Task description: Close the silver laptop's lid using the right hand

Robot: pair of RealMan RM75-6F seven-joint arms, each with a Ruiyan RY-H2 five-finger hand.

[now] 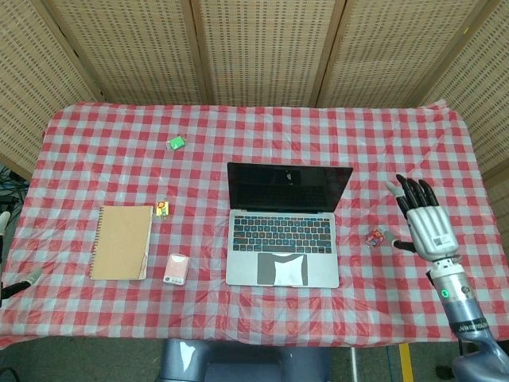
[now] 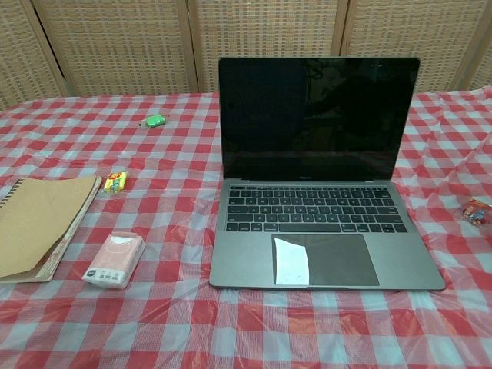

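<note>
The silver laptop [image 1: 283,231] [image 2: 319,184] stands open at the table's middle, its dark screen upright and a white reflection on its trackpad. My right hand [image 1: 423,220] hovers to the right of it, well apart, palm down with fingers spread and nothing in them. At the far left edge of the head view only the fingertips [image 1: 32,275] of my left hand show, too little to tell how they lie. The chest view shows neither hand.
The red checked tablecloth [image 1: 103,151] covers the table. A brown notebook [image 1: 122,241], a pink packet [image 1: 176,269], a small yellow item [image 1: 162,208] and a green item [image 1: 176,143] lie left of the laptop. A small wrapped sweet [image 1: 374,237] lies between laptop and right hand.
</note>
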